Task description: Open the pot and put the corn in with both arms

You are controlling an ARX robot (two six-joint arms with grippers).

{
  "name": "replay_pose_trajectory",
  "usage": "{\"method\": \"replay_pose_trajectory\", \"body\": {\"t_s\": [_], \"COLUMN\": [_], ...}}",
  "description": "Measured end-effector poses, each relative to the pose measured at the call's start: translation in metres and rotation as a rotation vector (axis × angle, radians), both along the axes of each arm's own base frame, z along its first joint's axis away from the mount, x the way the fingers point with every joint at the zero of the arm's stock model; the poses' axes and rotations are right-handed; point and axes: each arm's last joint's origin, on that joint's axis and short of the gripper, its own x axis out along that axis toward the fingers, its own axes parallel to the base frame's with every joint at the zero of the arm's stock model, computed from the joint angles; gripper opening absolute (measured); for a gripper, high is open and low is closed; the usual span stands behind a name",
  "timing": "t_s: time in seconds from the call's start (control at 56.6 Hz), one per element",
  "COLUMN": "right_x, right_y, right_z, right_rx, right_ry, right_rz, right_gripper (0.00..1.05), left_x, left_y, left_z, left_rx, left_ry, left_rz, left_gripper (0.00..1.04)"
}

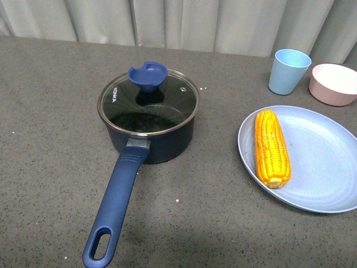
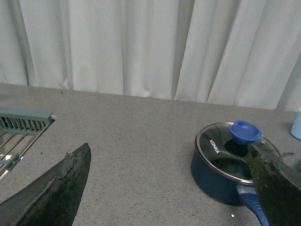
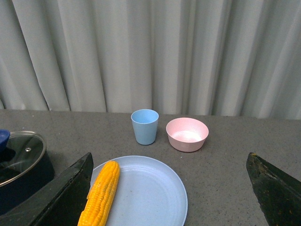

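My left gripper (image 2: 169,150) hangs above the table (image 1: 50,111) with its jaws spread wide and nothing between them. My right gripper (image 3: 170,157) is just as wide apart and empty. Neither shows in the front view.

Beyond my left fingers, the pot (image 1: 162,142) sits on the table with its glass lid (image 1: 167,106) on and the blue knob (image 1: 148,75) on top. Its long handle (image 1: 117,206) points back toward me.

Below my right gripper, the corn (image 1: 272,148) lies on the near-left part of a pale blue plate (image 1: 323,167), well apart from the pot. Behind the plate are a light blue cup (image 1: 289,71) and a pink bowl (image 1: 334,84).
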Motion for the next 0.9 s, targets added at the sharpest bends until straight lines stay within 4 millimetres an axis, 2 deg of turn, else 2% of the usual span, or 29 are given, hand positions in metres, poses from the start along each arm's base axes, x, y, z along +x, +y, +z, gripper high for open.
{"method": "replay_pose_trajectory", "body": {"t_s": [0.618,0.742,0.812,0.901], "right_x": [0.0,0.0,0.0,0.0], "right_y": [0.0,0.0,0.0,0.0], "right_z": [0.0,0.0,0.0,0.0], "right_rx": [0.0,0.0,0.0,0.0], "right_ry": [0.0,-0.001,-0.001,-0.001], "right_rz": [0.0,-0.002,-0.001,0.001], "right_gripper": [0.95,0.95,0.95,0.95], "left_x": [0.0,0.005,0.011,0.023], "left_y": [0.0,0.0,0.001,0.0], "left_z": [0.0,-0.007,-0.004,0.001], "left_rx": [0.0,-0.075,-0.101,-0.133], "left_ry": [0.0,0.1,0.092,0.065], "left_rz": [0.0,0.306,0.355,0.326], "left_gripper": [0.98,0.98,0.98,0.98]}}
